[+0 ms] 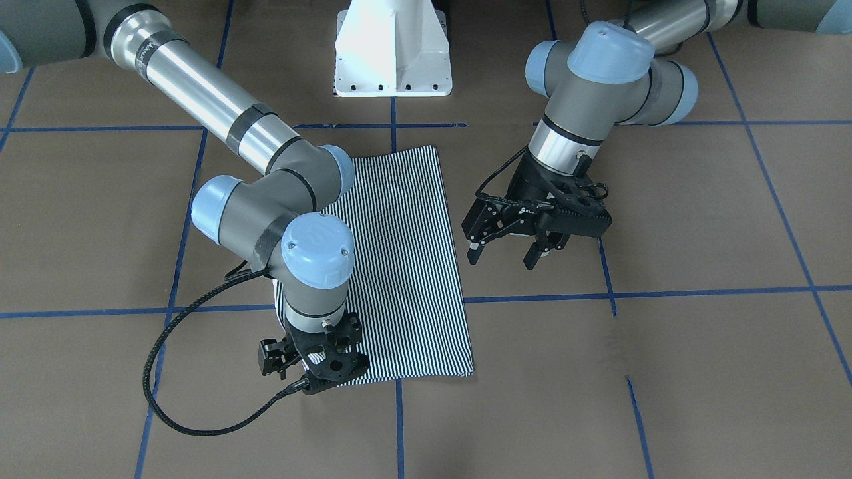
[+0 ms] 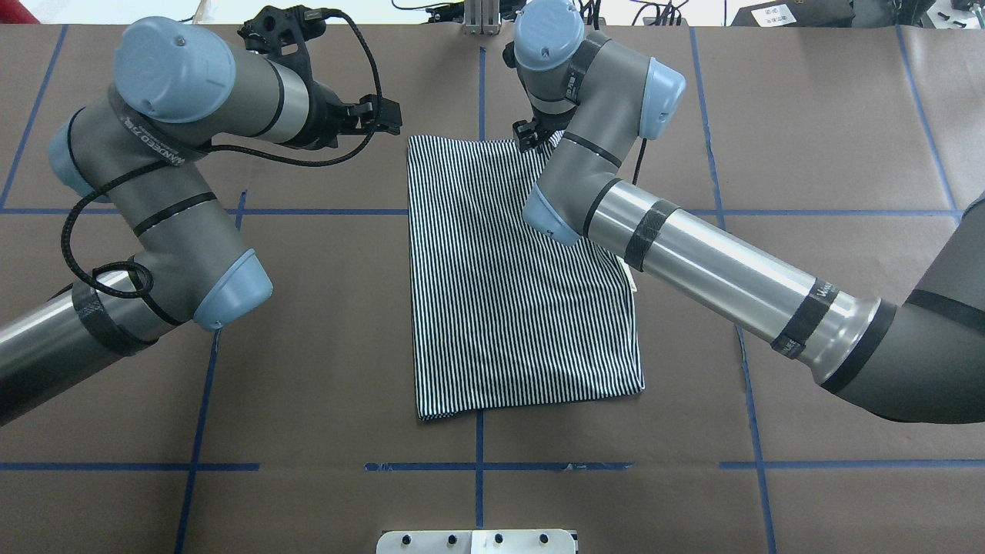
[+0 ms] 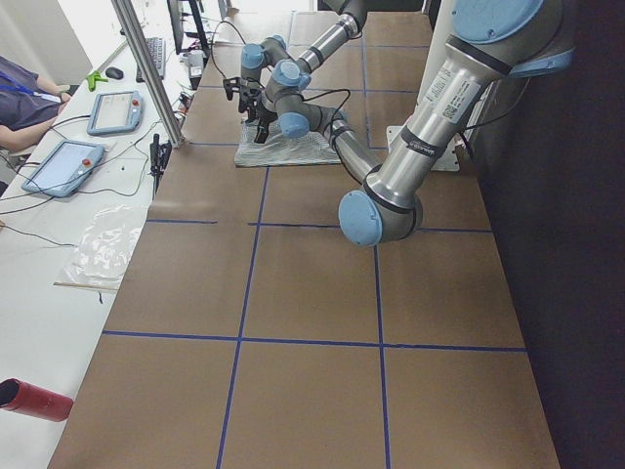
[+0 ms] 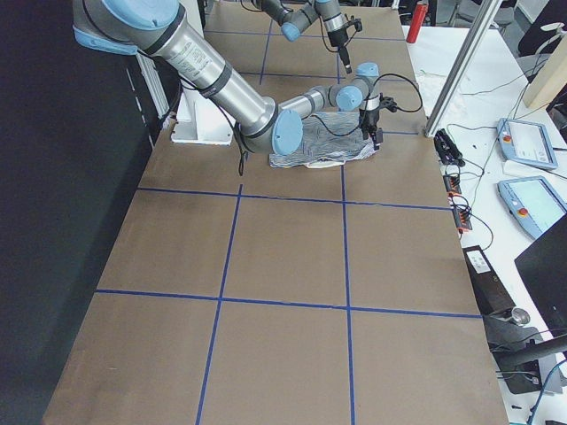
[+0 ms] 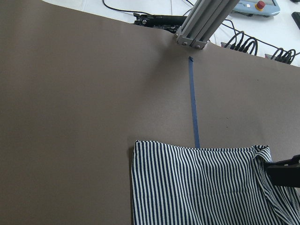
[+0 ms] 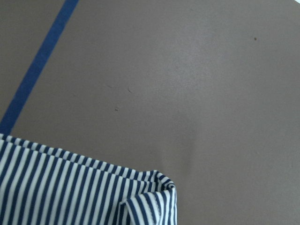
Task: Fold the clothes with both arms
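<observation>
Left claw (image 1: 504,255): jaws wide apart, empty, poised above the counter (image 2: 808,115) just beside the folded polo shirt (image 2: 508,292), probably standing off. Right claw (image 1: 316,369): lowered onto the shirt's far corner, presumably to pinch it; can't tell whether it grips the cloth.

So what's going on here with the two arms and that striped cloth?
A two-arm robot is folding a striped shirt, which now lies flat on the brown table as a folded rectangle. The right gripper is down at the shirt's corner farthest from the robot; whether it grips the cloth can't be told. The left gripper is open and empty, beside the shirt's edge and off the cloth.
</observation>
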